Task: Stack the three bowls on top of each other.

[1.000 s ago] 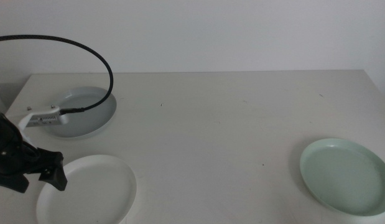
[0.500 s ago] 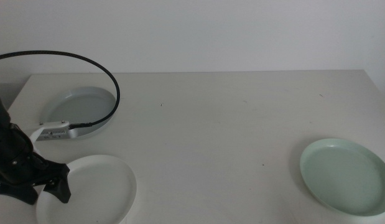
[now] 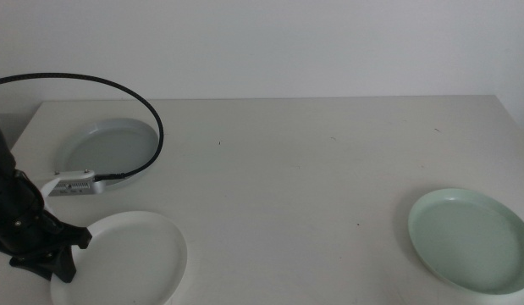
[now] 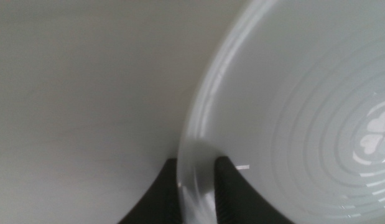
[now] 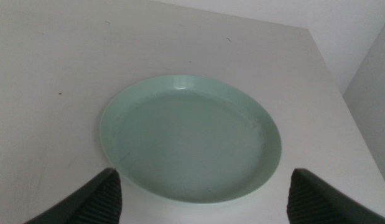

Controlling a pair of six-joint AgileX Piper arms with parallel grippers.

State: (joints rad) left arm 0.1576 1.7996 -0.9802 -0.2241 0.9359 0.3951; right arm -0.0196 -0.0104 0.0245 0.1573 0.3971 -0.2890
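- Left gripper (image 3: 65, 254): now lower and nearer the table's front edge than a second ago, at the left rim of the white bowl (image 3: 126, 258); its jaws now straddle that rim, one inside, one outside.
- Grey-blue bowl (image 3: 109, 148): more of it exposed, as the wrist housing and cable (image 3: 118, 89) have drawn off its near side.

White bowl (image 3: 126, 258) near-left, grey-blue bowl (image 3: 109, 150) behind, mint bowl (image 3: 471, 239) right.

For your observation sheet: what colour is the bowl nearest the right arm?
Pale mint green bowl, clearest in the right wrist view.
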